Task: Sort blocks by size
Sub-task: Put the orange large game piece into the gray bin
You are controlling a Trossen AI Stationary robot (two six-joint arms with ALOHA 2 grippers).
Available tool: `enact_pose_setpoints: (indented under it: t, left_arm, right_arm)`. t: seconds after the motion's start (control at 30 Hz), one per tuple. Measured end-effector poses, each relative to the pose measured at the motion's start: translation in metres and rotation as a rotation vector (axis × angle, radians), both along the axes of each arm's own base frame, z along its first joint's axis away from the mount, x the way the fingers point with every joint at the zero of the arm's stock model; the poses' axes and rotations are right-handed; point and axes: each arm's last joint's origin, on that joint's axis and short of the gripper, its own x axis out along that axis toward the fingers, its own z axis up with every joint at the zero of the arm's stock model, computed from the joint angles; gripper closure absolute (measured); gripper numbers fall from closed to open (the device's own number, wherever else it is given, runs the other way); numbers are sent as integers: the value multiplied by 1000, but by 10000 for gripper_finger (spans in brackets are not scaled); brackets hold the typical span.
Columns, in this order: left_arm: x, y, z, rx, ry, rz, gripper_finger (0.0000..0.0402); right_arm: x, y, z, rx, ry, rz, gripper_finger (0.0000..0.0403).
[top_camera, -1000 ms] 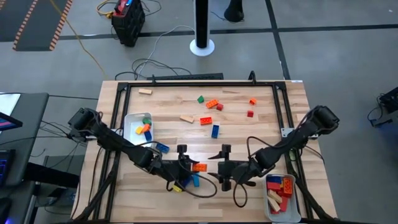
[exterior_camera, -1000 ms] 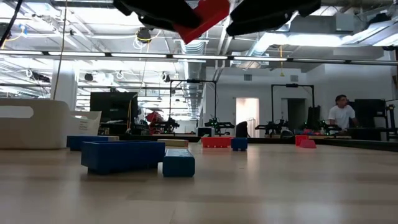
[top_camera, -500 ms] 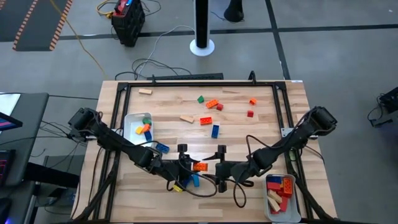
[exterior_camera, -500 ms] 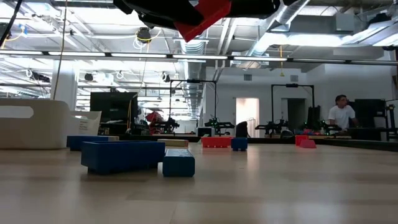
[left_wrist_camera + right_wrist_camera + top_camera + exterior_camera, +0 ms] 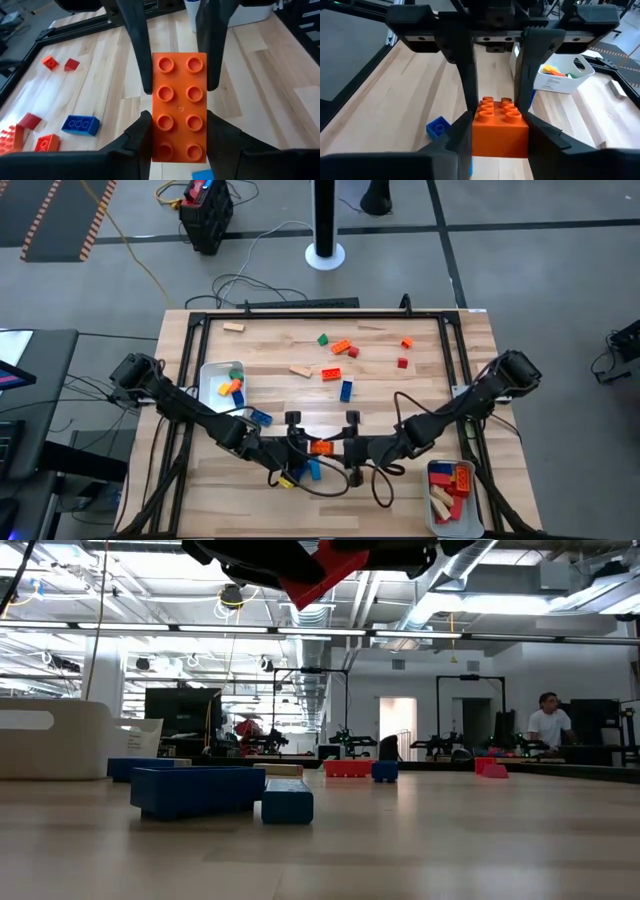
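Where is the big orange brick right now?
The orange brick is up in the air near the table's front middle, pinched between the left gripper and right gripper.

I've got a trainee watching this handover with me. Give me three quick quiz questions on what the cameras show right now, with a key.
1. True or false: the orange brick rests on the table.
2. Which grippers grip it? A) left only B) right only C) both
3. Fill in: the tray near the left arm is ____ in colour.

Key: 1 false, it is held up between the left gripper and right gripper; 2 C; 3 white.
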Motion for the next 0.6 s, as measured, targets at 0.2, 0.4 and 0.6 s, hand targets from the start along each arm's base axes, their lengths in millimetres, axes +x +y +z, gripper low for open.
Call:
enact_pose_setpoints:
  t: [0.2, 0.4, 0.6]
  left_arm:
    - [-1, 1, -2, 38, 29, -8, 191]
    - [-8, 7, -13, 31, 146, 67, 84]
    - [-15, 10, -20, 2, 226, 111, 73]
  right_arm:
    - [0, -4, -4, 3, 55, 14, 241]
    - [-27, -6, 9, 33, 334, -50, 241]
    - [-94, 2, 54, 211, 742, -100, 241]
